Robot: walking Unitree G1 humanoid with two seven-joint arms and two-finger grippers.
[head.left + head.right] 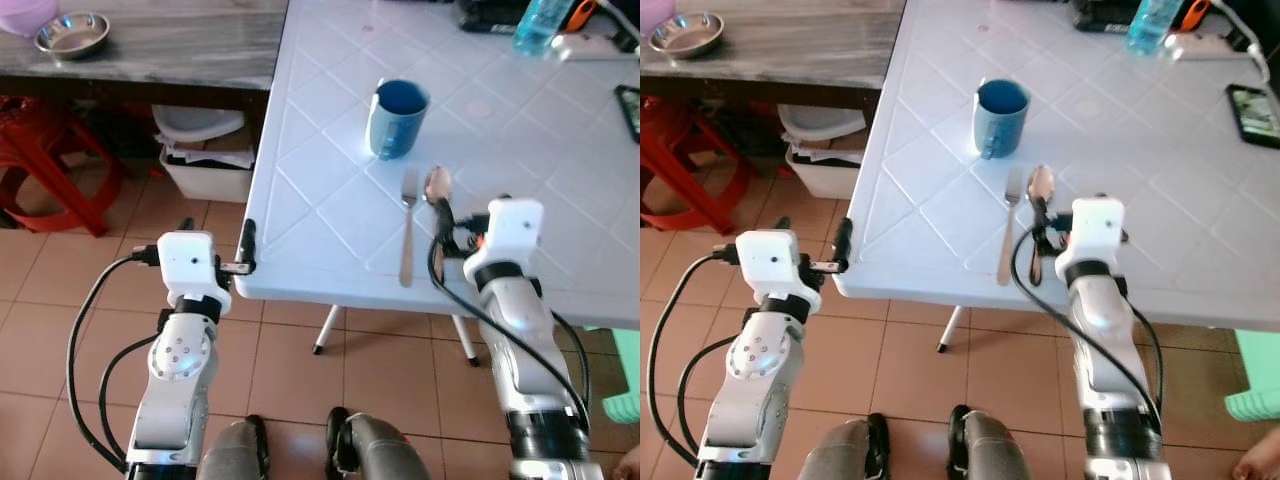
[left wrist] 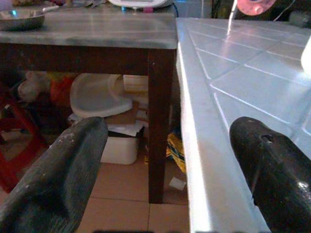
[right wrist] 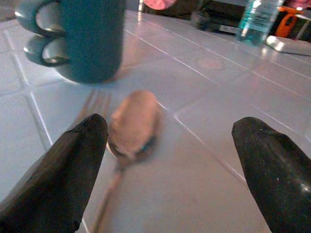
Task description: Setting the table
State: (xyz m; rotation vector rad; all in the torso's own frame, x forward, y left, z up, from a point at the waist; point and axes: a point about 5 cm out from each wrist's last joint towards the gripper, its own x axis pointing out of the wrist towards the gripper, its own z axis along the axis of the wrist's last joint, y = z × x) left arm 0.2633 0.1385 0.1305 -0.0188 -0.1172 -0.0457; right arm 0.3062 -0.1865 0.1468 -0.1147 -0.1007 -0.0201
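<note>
Near the frame's centre, a fork [image 1: 408, 228] and a spoon [image 1: 438, 186] are lying side by side on the white tabletop [image 1: 320, 190], just below a blue mug [image 1: 397, 118]. The right end effector [image 3: 170, 170] is hovering over the spoon, fingers spread open. At lower left, the left end effector [image 2: 170, 174] is sitting open, straddling the tabletop's corner edge.
</note>
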